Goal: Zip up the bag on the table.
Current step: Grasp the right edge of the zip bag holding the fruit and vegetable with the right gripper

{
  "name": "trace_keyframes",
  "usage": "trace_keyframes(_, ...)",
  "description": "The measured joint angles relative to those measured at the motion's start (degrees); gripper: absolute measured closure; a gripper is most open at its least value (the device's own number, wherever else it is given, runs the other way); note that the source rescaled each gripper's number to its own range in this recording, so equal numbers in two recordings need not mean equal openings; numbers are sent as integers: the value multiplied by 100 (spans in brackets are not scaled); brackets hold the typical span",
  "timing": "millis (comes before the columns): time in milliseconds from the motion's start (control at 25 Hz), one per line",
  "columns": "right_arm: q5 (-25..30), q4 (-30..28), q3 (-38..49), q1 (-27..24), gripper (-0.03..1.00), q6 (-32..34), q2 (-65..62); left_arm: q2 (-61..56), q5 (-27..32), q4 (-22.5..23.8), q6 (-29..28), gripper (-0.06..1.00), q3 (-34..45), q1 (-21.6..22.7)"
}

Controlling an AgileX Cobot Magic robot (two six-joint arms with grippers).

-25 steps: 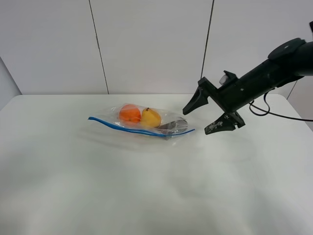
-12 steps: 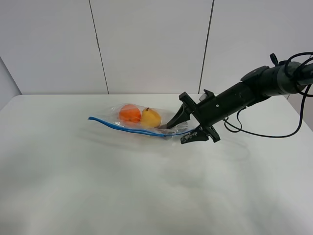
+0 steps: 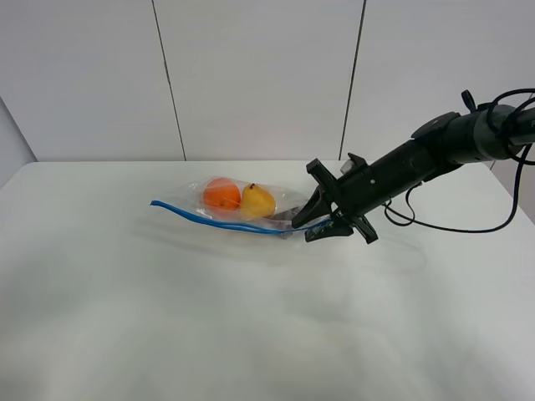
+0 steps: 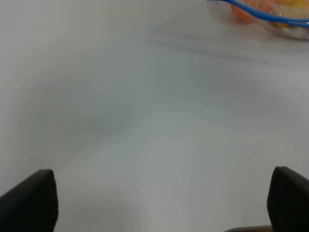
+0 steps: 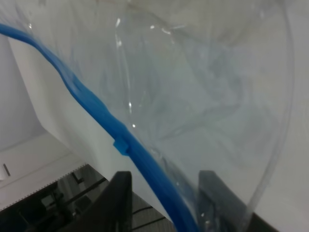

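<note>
Over on the large white matte tabletop (image 3: 251, 326), the clear crinkly plastic zip-top bag (image 3: 280, 206) lies just left of centre in the high view. A round orange fruit (image 3: 221, 195) and a yellow pear-shaped fruit (image 3: 258, 200) sit side by side inside it. The black right gripper (image 3: 302, 230) is at the bag's right end, jaws part-way apart, straddling the blue zipper strip (image 5: 116, 129). Whether its black fingers (image 5: 118, 203) touch the strip is hard to make out. Of the left gripper (image 4: 157, 200) only two dark fingertips show, spread wide above bare table, holding nothing
</note>
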Motion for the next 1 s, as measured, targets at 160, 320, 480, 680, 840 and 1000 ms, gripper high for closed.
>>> trace_keyframes(160, 70, -5, 0, 0, 66, 0, 0, 0, 0, 0, 0, -6, 0, 0)
trace_keyframes(320, 180, -5, 0, 0, 69, 0, 0, 0, 0, 0, 0, -6, 0, 0)
trace_keyframes(480, 234, -25, 0, 0, 69, -6, 0, 0, 0, 0, 0, -6, 0, 0)
trace_keyframes(680, 275, -138, 0, 0, 53, -25, 0, 0, 0, 0, 0, -6, 0, 0)
trace_keyframes(840, 288, -330, -75, 0, 30, -110, 0, 0, 0, 0, 0, -6, 0, 0)
trace_keyframes(1000, 330, -441, -311, 0, 30, -85, 0, 0, 0, 0, 0, -6, 0, 0)
